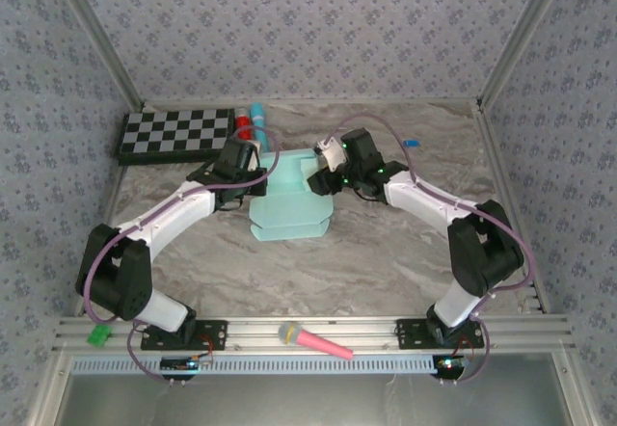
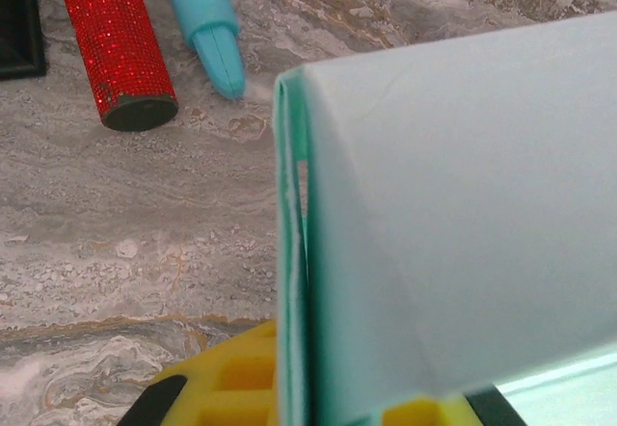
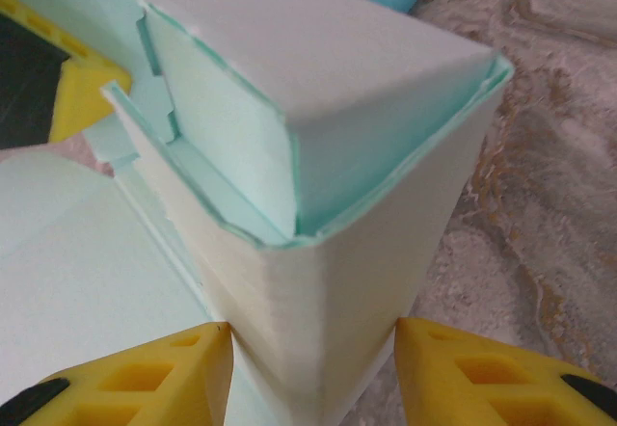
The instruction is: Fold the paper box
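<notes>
Top external view first, and you can read it from the left: the checkerboard [image 1: 178, 134] lies at the far left corner of the marbled table [image 1: 386, 252], with a red glitter cylinder [image 1: 244, 134] and a turquoise marker [image 1: 257, 115] just beside its right end. Your left gripper [image 1: 256, 179] reaches in from the left and meets the left side of the paper box [image 1: 289, 216], which sits near the middle of the table between the two arms. The far part of the box is raised into walls and a flat flap stretches toward the near edge. Your right gripper [image 1: 324, 181] meets the box's right side, and a small blue object [image 1: 412, 143] lies well apart on the far right. A pink marker-like stick [image 1: 315, 340] rests on the rail between the arm bases. From the left wrist you see the yellow fingers [image 2: 227, 392] clenched on an upright card wall, its edge running between them, with the red cylinder and the marker tip on the table beyond. From the right wrist you see a folded corner of the box standing upright, layered card showing at its top, and the yellow fingers [image 3: 164, 373] on both sides of it, closing on that corner.
</notes>
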### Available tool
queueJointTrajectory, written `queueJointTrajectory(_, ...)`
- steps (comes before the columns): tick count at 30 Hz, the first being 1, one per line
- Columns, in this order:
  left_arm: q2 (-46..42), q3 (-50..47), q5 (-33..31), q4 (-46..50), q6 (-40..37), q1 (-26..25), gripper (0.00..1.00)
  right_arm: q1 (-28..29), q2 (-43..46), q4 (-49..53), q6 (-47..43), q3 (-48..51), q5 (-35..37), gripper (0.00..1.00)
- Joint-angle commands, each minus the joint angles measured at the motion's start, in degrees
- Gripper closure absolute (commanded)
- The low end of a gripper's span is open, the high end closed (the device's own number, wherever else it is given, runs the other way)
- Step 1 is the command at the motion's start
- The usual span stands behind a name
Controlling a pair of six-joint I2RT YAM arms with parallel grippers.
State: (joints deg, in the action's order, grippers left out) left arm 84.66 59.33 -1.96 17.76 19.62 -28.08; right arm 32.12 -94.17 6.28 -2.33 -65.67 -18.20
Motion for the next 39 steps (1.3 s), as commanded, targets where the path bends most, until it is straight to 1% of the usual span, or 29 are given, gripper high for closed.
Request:
queueJointTrajectory(1, -1.46, 0.67, 3.74, -0.62, -0.37, -0.43, 1.0, 1.23, -0.83, -5.41, 1.89, 0.63, 7.02, 0.51)
queueJointTrajectory(3, -1.48, 0.7, 3.81, -0.62, -0.36, -0.4, 1.0, 1.59, -1.41, -5.37, 2.13, 0.41, 9.05, 0.51)
queueJointTrajectory(7, -1.63, 0.74, 3.73, -0.53, -0.29, -0.42, 1.0, 1.79, -2.41, -5.09, 2.63, 0.19, 10.89, 0.55)
queueJointTrajectory(15, -1.78, 1.11, 1.5, 0.24, 1.38, -0.46, 1.0, 2.23, -3.92, -2.03, 2.64, -0.85, 11.4, 0.57)
queueJointTrajectory(21, -1.33, 1.45, 0.49, 0.78, 2.24, -0.46, 1.0, 2.77, -4.57, 0.09, 2.82, -1.54, 15.6, 0.62)
queueJointTrajectory(25, -1.05, 1.75, -0.24, 1.3, 3.18, -0.43, 1.0, 3.28, -5.72, 2.31, 3.21, -2.14, 20.05, 0.65)
queueJointTrajectory(27, -0.86, 1.79, -0.33, 1.31, 3.81, -0.43, 1.0, 3.71, -6.46, 3.06, 3.49, -4.41, 22.95, 0.67)
queueJointTrajectory(31, -0.31, 2.01, -0.3, 1.4, 4.85, -0.44, 1.0, 4.68, -7.8, 4.06, 6.42, -5.29, 30.29, 0.75)
queueJointTrajectory(35, 0.36, 2.13, -0.33, 1.57, 5.32, -0.4, 1.0, 5.31, -8.55, 4.44, 9.13, -5.39, 36.57, 0.79)
queueJointTrajectory(39, 0.95, 2.65, -0.55, 1.81, 5.42, -0.48, 1.0, 6.29, -9.25, 4.56, 9.86, -5.56, 41.09, 0.81)
